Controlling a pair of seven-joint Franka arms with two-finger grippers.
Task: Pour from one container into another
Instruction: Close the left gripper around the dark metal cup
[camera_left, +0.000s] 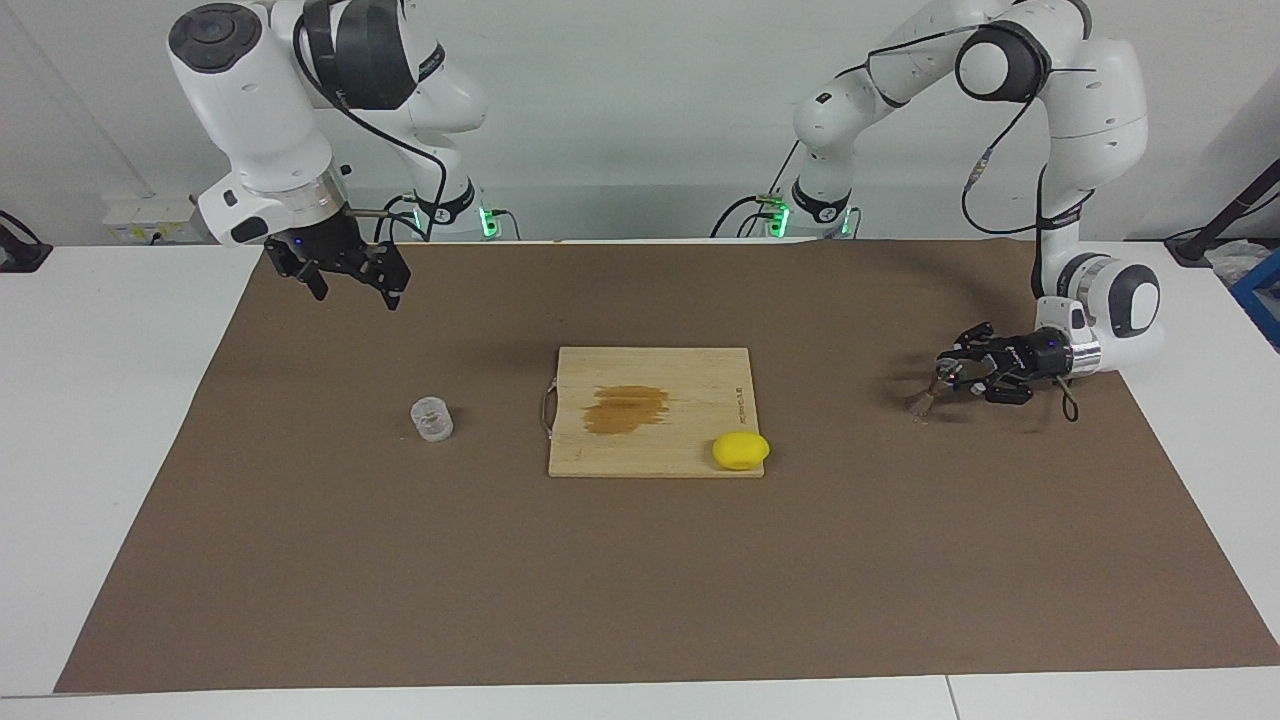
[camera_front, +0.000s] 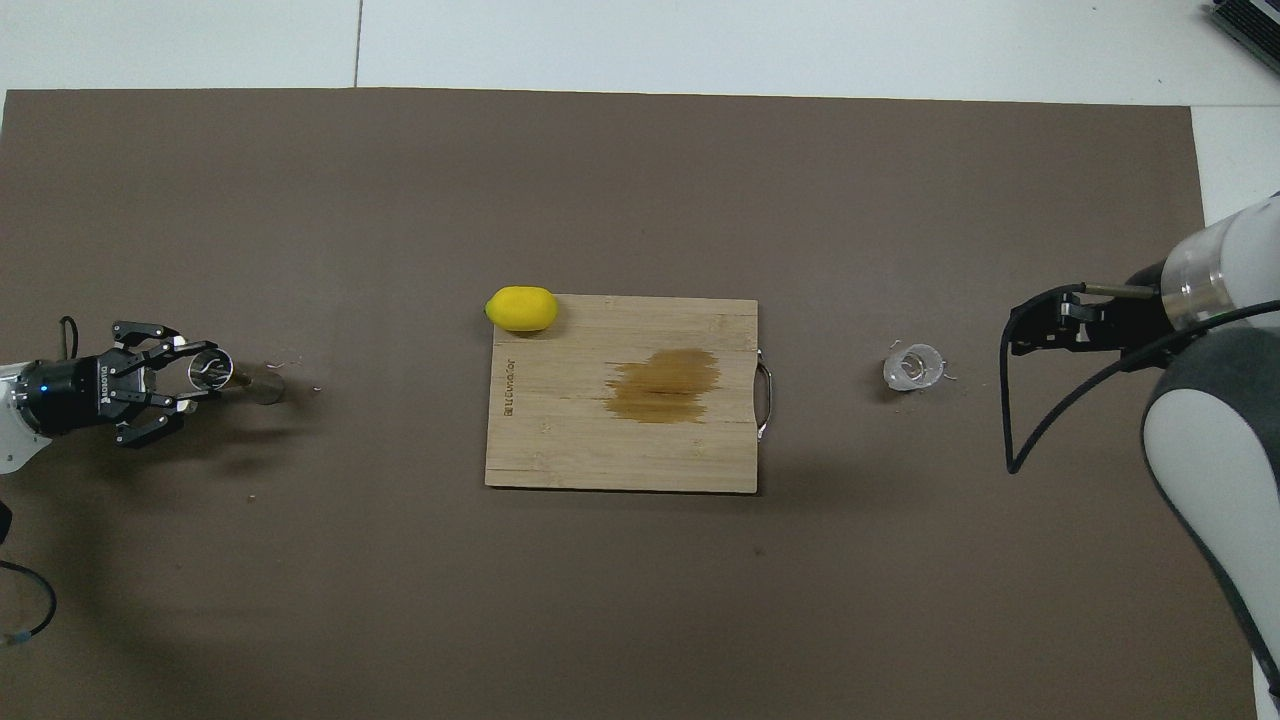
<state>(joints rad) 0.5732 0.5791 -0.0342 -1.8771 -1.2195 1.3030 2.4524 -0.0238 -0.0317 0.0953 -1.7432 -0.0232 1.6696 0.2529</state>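
A white table (camera_left: 120, 400) carries a brown mat (camera_left: 640, 580). A plain pale wall (camera_left: 640, 120) rises along the table's edge.

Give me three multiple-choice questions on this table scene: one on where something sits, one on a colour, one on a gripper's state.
1. Where is the lemon?
A. on a corner of the cutting board
B. inside the clear cup
C. in the right gripper

2. What colour is the mat?
A. green
B. brown
C. red

3. What is the left gripper doing?
A. hanging open above the board
B. holding the lemon
C. shut on the metal jigger

Answers: 1 A, it lies on the board's corner. 2 B, the mat looks brown. 3 C, its fingers clasp the jigger's upper cone.
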